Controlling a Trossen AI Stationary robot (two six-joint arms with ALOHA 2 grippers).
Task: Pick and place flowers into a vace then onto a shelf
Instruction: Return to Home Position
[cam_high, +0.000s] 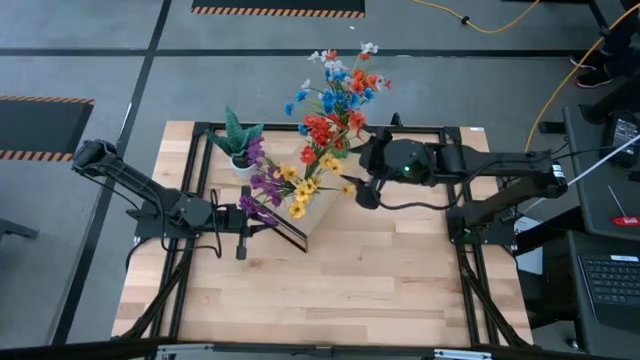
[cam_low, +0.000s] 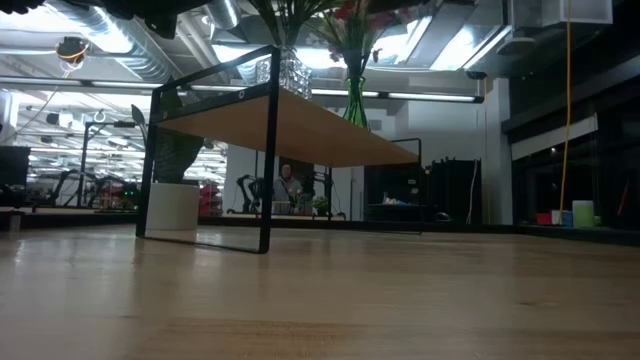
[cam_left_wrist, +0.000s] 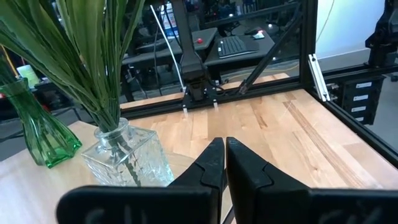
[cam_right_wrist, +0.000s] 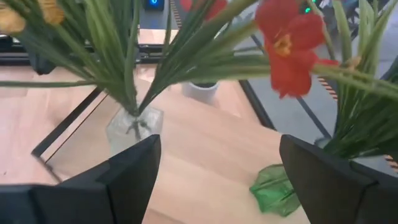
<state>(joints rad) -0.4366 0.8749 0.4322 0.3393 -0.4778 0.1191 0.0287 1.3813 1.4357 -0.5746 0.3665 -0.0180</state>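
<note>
The shelf (cam_low: 300, 125) stands on the counter (cam_high: 380, 270), toward its far middle, between the two arms. Both vases are up on its wooden board. The small green vase (cam_left_wrist: 40, 134) stands upright, and beside it, apart from it, stands a clear cut-glass vase (cam_left_wrist: 127, 158).

The flowers (cam_high: 335, 100) in the green vase make a tall spray of red, orange and blue blossoms that leans out past the counter's far edge. A second bunch, purple and yellow (cam_high: 275, 185), fans out of the glass vase toward the left arm. One red blossom (cam_right_wrist: 289, 40) hangs right in front of the right wrist camera.

The left tool (cam_left_wrist: 224, 142) is held well above the counter, just beside the shelf's end near the glass vase. Its two fingers are pressed together with nothing between them. The right tool (cam_right_wrist: 219, 146) hovers above the shelf on the green vase's side. Its fingers are spread wide and empty, with stems crossing the view ahead of them.

A spiky green plant in a white pot (cam_low: 172, 205) stands on the counter at the shelf's far left corner, not on the board. Seen from counter level, it shows through the black frame.
</note>
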